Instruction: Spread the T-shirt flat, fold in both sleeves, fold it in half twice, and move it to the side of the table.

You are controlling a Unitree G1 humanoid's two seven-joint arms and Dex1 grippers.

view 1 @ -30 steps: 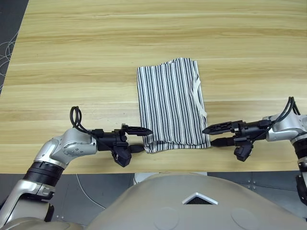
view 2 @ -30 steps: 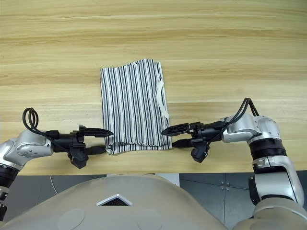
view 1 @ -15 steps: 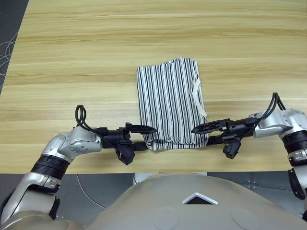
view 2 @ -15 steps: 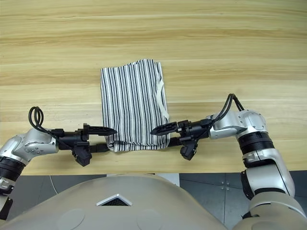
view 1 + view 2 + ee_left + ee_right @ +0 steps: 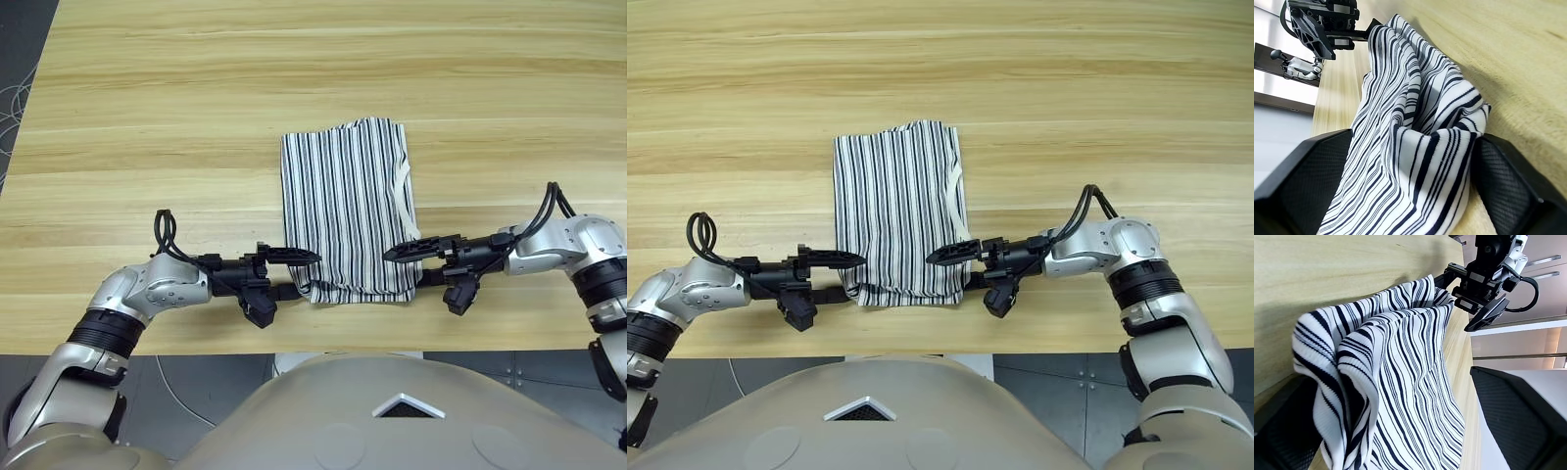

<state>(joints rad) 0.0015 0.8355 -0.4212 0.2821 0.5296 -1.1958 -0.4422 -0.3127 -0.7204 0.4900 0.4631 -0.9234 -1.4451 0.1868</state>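
The T-shirt (image 5: 348, 206), white with thin black stripes, lies on the bench (image 5: 196, 98) folded into a narrow rectangle, its stripes running away from the robot. A white neckband (image 5: 404, 176) curves along its right edge. Its near end sits close to the bench's front edge, both near corners bunched and raised in thick layers.

place: probably lab or office | cues: wood-grain table (image 5: 196, 78); grey tiled floor (image 5: 529, 377)
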